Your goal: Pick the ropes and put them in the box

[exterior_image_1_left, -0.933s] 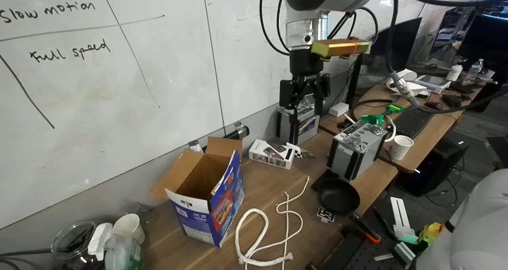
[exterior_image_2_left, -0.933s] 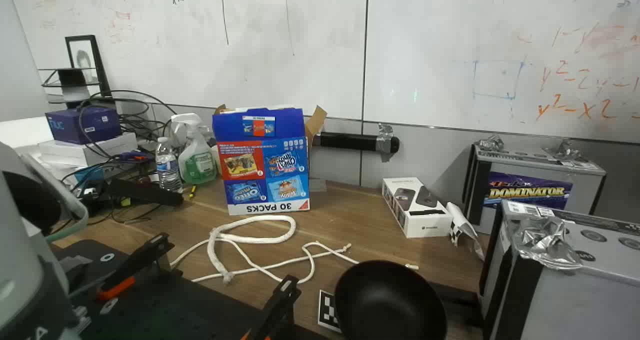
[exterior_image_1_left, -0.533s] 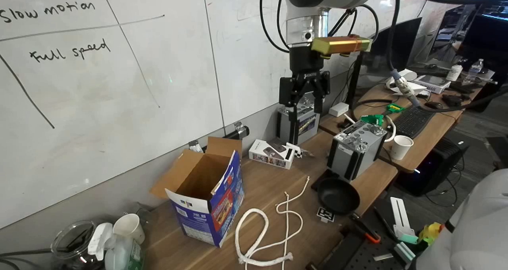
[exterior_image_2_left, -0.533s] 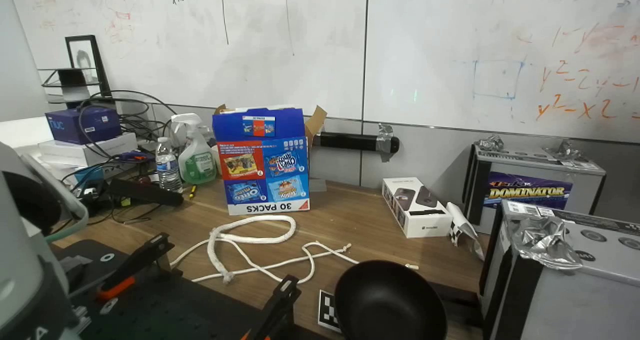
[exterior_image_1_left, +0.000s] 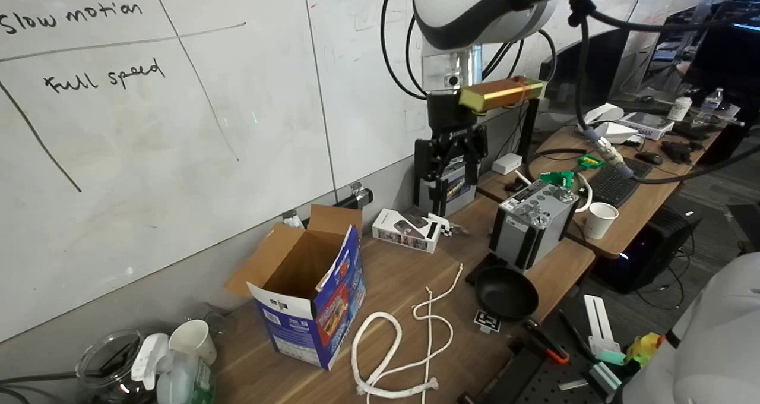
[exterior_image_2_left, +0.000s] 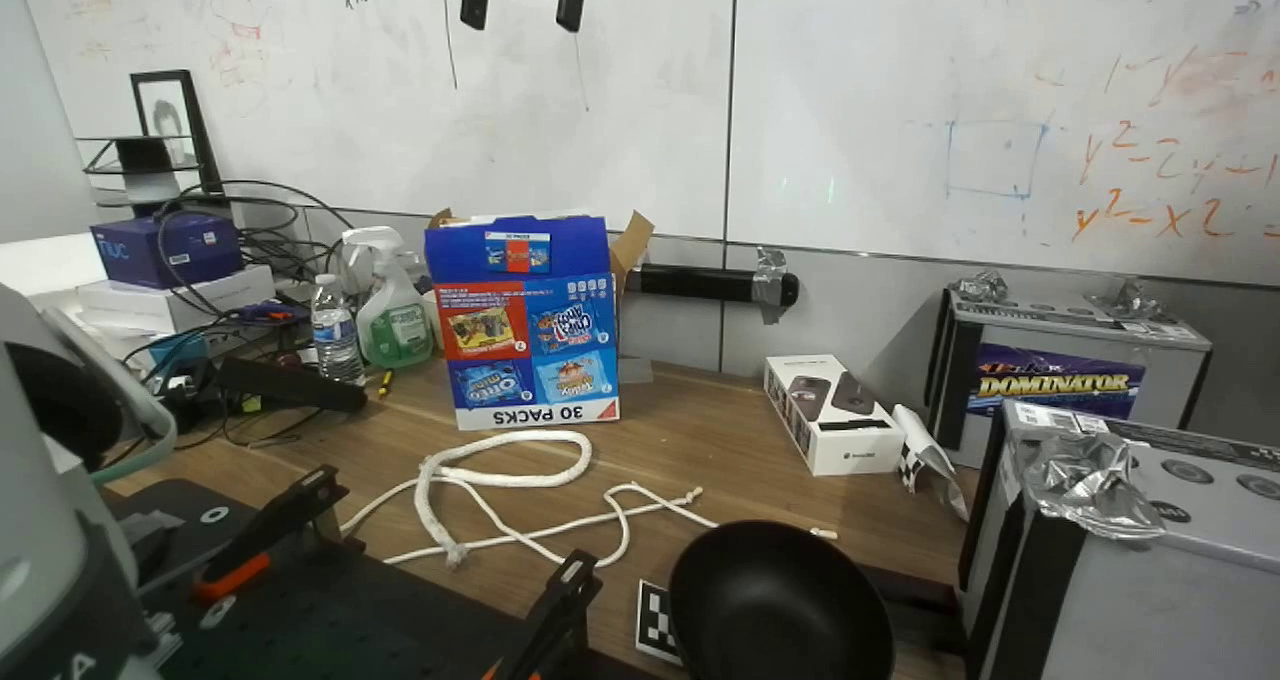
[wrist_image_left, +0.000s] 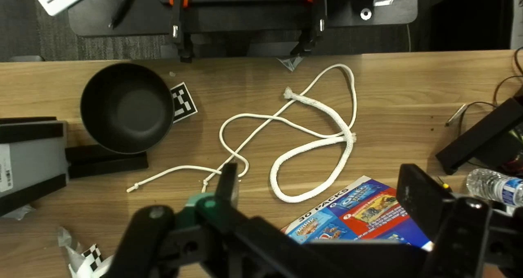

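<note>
High over a wooden surface, in front of a whiteboard with "Slow motion" and "Full speed" written on it, a white robot arm ends in a black pincer that points down. Its two fingers are spread wide, with a gap between them. On the surface below, a thick white rope curls into a rounded loop just beside the box, and a thin white rope runs in loose waves, crosses the thick one and trails off near a black frying pan. Both ropes lie outside the box. The box stands with its top open and its brown cardboard flaps spread; one blue side, seen in an exterior view, carries snack pictures and the words "30 PACKS" upside down. Next to the pan I see a checked black-and-white card. Closer to the whiteboard sits a small white carton, and near that a grey case labelled "Dominator". On the box's other side, away from the carton, a spray bottle with green liquid stands beside a water bottle with a blue-and-white label
</note>
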`<state>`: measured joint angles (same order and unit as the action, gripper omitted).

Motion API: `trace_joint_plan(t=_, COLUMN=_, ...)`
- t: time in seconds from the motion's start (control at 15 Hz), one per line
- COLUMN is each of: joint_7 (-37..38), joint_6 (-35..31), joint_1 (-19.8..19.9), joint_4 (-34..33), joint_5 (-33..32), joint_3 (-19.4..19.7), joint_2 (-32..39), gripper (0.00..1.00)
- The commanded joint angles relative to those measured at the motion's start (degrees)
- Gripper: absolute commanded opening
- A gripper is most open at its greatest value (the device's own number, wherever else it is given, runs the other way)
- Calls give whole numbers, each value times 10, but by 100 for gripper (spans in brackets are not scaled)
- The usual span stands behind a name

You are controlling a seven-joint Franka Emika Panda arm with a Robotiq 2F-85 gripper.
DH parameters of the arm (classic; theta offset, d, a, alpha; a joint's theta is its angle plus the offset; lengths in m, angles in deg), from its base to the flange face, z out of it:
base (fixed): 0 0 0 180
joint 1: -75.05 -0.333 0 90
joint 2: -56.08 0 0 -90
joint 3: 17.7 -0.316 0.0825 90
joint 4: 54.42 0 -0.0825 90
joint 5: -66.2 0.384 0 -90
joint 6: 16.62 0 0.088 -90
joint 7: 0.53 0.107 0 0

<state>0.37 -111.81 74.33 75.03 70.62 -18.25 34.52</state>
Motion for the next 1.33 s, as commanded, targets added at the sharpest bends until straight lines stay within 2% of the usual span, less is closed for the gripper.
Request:
trace_joint_plan(t=0.0, joint_7=-10, joint_6=-117, joint_1=-6, joint_4=82, joint_5=-36, joint_3=-20, joint_2=-18, gripper=100)
trace_joint_plan(t=0.2, joint_7=-3, joint_6=-257, joint_1=-11, joint_4=161, joint_5=-47, joint_3=-30, joint_2=-7, gripper=100)
trace_joint_plan(t=0.6, joint_7=41, joint_6=-488, joint_1=-8, joint_4=249, joint_5=-60, joint_3=-49, joint_2=83, gripper=100)
trace_joint_plan(t=0.93, joint_7=105, joint_6=-604, joint_1=-10, joint_4=235, joint_5=-123, joint_3=-68, joint_2=222, gripper=100)
trace_joint_plan(t=1.07, joint_7=132, joint_6=-635, joint_1=-16, joint_4=222, joint_5=-156, joint_3=-62, joint_2=270, gripper=100)
trace_joint_plan(t=1.27, joint_7=149, joint_6=-670, joint_1=-36, joint_4=197, joint_5=-169, joint_3=-43, joint_2=344, gripper=100)
